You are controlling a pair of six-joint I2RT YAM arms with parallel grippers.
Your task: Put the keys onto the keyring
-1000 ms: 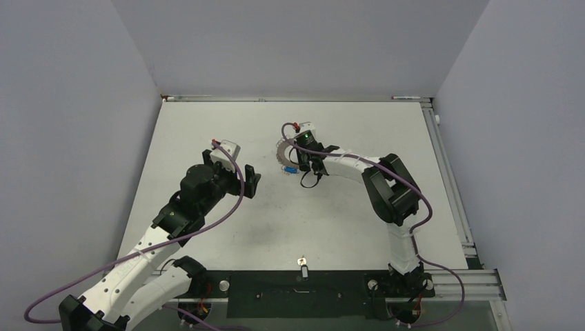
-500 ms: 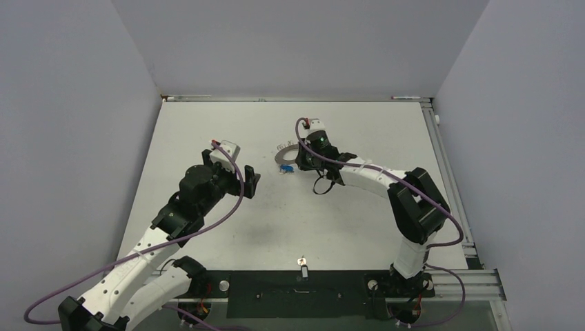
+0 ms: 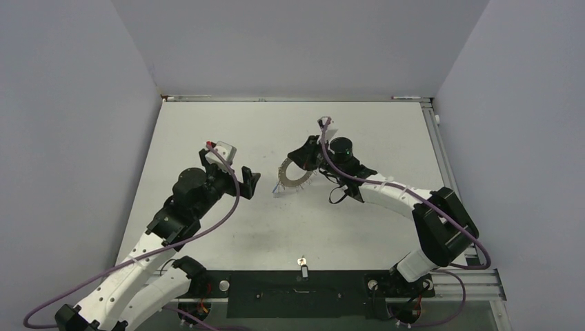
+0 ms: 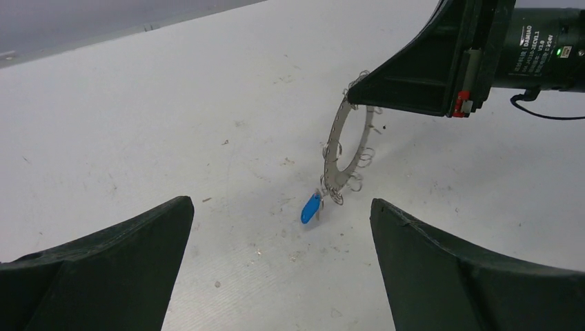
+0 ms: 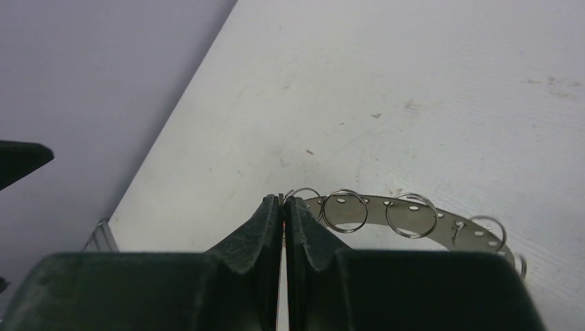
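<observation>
The keyring [image 3: 295, 175] is a flat grey ring rimmed with thin wire loops. It hangs on edge above the table with its blue tag [image 3: 277, 187] dangling low. My right gripper [image 3: 301, 157] is shut on the keyring's upper rim, and in the right wrist view the jaws [image 5: 283, 201] pinch the band [image 5: 414, 215] at their tips. From the left wrist the keyring [image 4: 338, 148] and tag [image 4: 311, 207] show ahead of my open left gripper [image 4: 283, 269], which holds nothing. The key [image 3: 302, 265], silver with a black head, lies alone by the table's front edge.
Grey walls close the table on the left, back and right. A black strip [image 3: 296, 289] runs along the near edge between the arm bases. The left gripper [image 3: 250, 181] hovers left of the keyring, a short gap away.
My right arm has swung its wrist to the right and lifted the keyring off the table, so it now hangs tilted on edge nearer the middle. The left arm has barely shifted.
</observation>
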